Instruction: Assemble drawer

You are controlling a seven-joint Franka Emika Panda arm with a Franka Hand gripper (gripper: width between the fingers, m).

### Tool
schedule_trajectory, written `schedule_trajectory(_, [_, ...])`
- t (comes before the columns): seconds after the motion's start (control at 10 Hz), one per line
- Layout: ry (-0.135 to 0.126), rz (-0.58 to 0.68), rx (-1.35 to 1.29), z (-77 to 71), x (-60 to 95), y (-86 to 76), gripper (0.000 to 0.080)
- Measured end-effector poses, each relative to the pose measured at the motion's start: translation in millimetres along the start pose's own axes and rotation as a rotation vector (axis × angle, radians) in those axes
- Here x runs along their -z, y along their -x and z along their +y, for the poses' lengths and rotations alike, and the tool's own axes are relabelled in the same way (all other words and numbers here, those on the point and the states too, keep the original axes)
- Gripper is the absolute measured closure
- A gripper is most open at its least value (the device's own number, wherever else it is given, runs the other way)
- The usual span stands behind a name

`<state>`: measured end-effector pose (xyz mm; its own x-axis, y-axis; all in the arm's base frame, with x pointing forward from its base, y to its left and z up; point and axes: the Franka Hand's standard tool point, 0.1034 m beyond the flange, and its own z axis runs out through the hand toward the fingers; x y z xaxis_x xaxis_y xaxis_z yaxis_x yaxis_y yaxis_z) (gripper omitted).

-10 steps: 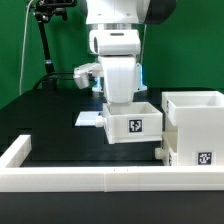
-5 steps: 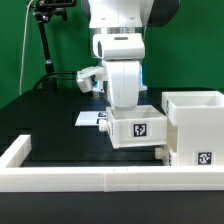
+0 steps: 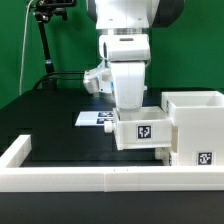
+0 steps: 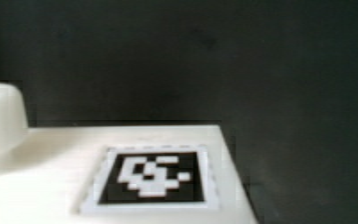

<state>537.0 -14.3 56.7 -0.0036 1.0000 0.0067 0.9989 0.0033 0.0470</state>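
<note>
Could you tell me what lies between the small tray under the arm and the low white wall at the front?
In the exterior view, only bare black table lies between the tray and the front wall; the housing stands beside the tray, toward that view's right.

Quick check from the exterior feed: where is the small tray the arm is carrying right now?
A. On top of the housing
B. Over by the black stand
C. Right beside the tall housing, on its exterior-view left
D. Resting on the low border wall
C: the tray sits against the housing on its exterior-view left side, under the arm.
</note>
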Motion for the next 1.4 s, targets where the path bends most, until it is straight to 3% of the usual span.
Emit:
schedule_trajectory(0.5, [-0.004, 0.003, -0.063, -0.2, -3.1, -12.5, 0.0755])
schedule_trajectory(1.4, [-0.014, 0.000, -0.035, 0.3, -4.7, -12.1, 0.0755])
